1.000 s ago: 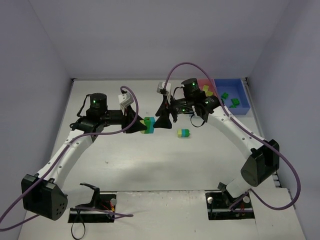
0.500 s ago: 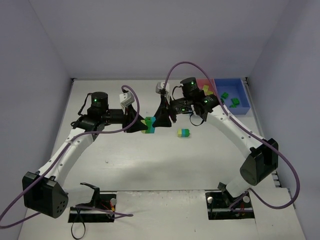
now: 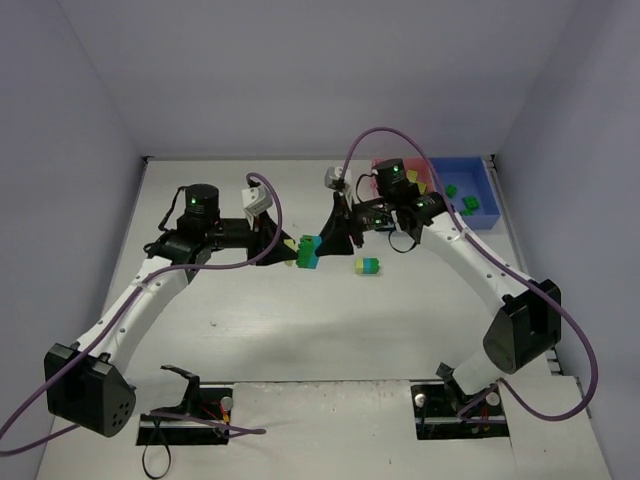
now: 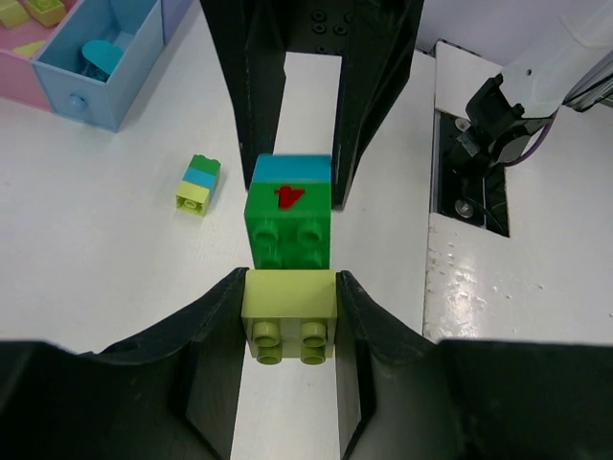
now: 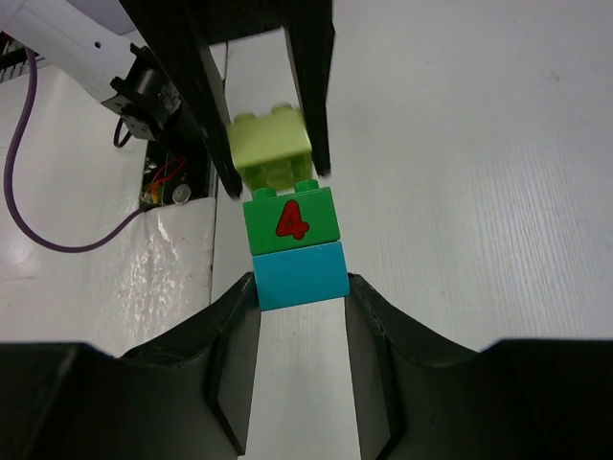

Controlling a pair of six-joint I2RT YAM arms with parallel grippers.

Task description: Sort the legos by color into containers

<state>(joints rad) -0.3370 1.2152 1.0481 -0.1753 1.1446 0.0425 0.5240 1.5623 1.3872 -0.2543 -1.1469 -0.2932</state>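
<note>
Left end effector clamps the yellow-green brick, right end effector the cyan brick, of a just-parted stack over the bench's middle, green brick between. Likely separating colours; next needs the yellow-green brick released.

Bright, even overhead light. Faint soft shadows on table. Glare on glossy strip. Wrist views: legos sharp, near foreground dark, slightly soft.
</note>
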